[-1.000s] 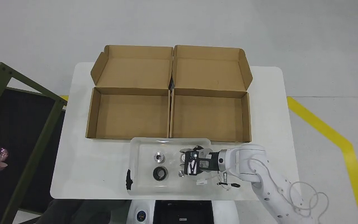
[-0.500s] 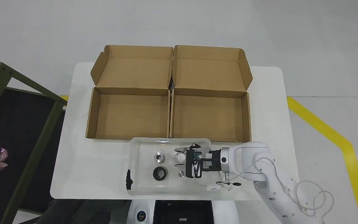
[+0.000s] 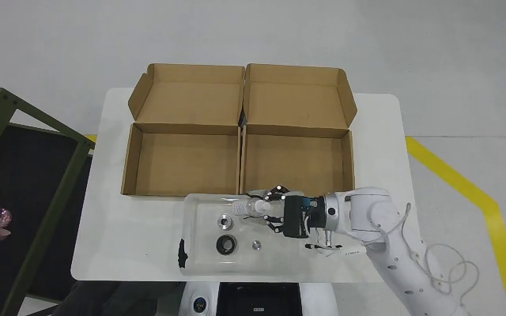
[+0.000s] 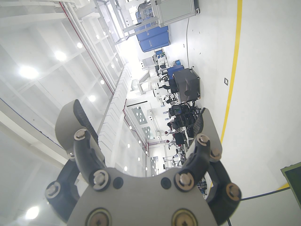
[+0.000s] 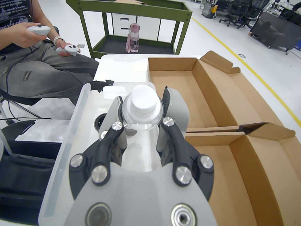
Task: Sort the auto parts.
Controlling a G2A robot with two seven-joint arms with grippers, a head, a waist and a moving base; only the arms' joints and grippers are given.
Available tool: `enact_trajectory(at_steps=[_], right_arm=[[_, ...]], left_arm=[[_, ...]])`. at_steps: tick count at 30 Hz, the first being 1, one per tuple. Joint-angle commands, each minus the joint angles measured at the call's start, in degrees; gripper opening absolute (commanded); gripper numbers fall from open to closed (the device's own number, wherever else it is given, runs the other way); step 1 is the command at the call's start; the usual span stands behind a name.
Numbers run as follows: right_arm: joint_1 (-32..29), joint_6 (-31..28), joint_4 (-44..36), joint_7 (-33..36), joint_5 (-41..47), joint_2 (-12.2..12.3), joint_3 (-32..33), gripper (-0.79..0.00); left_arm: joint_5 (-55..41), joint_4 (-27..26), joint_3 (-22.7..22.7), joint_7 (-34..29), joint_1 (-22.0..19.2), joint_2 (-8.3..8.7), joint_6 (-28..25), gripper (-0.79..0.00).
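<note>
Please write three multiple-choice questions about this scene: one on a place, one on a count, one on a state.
1. Where is the white part? A on the floor; B in the right gripper, above the clear tray; C on the bare table.
2. How many cardboard boxes stand open? A one; B two; C three.
3. How is the left gripper? A open, empty; B shut on a ring; C shut on a flap.
Key: 1 B, the fingers clamp its sides; 2 B, side by side in the top view; 3 A, its fingers stand apart.
</note>
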Motion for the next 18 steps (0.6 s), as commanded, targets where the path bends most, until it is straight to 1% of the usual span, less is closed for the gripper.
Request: enact_trajectory(at_steps=[1,5,9,12,18], right_arm=[[0.36,0.1,0.76,-2.38,-0.29,-0.01,0.41,-0.785],[1.12,0.84,3.1,-6.45,-0.29,-0.02,1.37,-0.785],[1.9,1.82,4.52,-8.44,-0.36,0.0,2.23,-0.785],[2.53,2.33,4.77,-7.99,-2.03,0.14,2.91,-0.785],[3.72,3.53,7.03,-8.03,-2.1,0.21,3.56,-0.785]], left_arm=[[0.0,0.0,0.0,0.0,0.0,0.0,0.0,0.0],[0.0,0.0,0.0,0.0,0.0,0.0,0.0,0.0],[0.0,0.0,0.0,0.0,0.0,0.0,0.0,0.0],[0.0,0.0,0.0,0.0,0.0,0.0,0.0,0.0],[0.0,0.0,0.0,0.0,0.0,0.0,0.0,0.0]])
